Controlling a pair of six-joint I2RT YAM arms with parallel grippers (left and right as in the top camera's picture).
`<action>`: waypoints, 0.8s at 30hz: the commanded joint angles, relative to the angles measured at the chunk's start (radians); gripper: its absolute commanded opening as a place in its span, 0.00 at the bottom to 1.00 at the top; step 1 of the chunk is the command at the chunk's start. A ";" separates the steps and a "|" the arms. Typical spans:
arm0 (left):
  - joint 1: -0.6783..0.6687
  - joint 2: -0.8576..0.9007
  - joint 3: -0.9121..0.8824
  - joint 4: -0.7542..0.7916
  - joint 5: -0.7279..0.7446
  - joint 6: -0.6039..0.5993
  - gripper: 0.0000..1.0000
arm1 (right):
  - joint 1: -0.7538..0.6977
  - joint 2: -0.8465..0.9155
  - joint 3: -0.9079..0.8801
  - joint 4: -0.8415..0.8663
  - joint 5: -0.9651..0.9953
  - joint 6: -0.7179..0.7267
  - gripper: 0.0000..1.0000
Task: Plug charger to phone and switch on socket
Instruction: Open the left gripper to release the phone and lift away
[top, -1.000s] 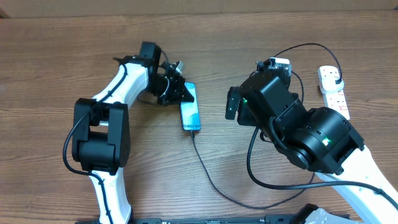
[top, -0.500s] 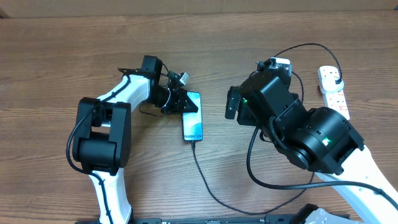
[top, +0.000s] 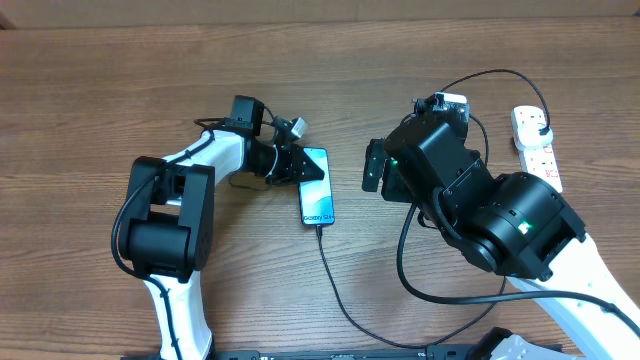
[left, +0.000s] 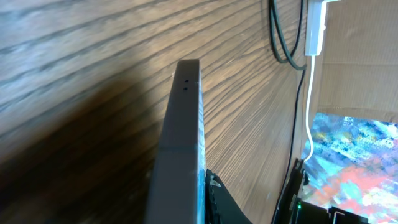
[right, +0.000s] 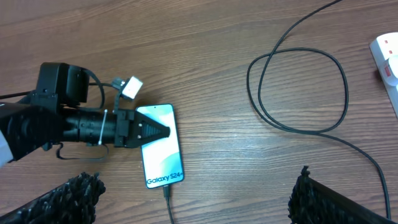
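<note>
The phone (top: 316, 190) lies on the wooden table with its screen lit and "Galaxy" text at its near end. My left gripper (top: 298, 165) is shut on its far end. In the left wrist view the phone (left: 183, 137) shows edge-on in the jaws (left: 194, 205). The charger cable (top: 330, 268) runs from the phone's near end, its connector (right: 166, 191) sitting in the phone (right: 158, 146). The white socket (top: 535, 145) lies at the far right. My right gripper (right: 193, 199) is open and empty, hovering above the table to the right of the phone.
The black cable makes a loose loop (right: 344, 81) between the phone and the socket (right: 388, 62). The white plug (top: 540, 130) sits in the socket. The white cord (left: 308, 106) shows in the left wrist view. My right arm (top: 480, 210) covers the table's right half.
My left gripper has carried the phone to the right and nearer the front edge, with the cable following. The right arm has not moved.
</note>
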 joint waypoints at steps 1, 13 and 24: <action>-0.027 -0.006 -0.007 0.039 -0.005 -0.006 0.11 | -0.002 -0.013 -0.002 0.003 0.000 0.006 1.00; -0.042 0.147 -0.006 0.163 0.128 -0.127 0.22 | -0.002 -0.013 -0.002 -0.010 0.000 0.006 1.00; -0.044 0.153 0.013 0.109 0.091 -0.146 0.42 | -0.002 -0.013 -0.002 -0.006 0.019 0.006 1.00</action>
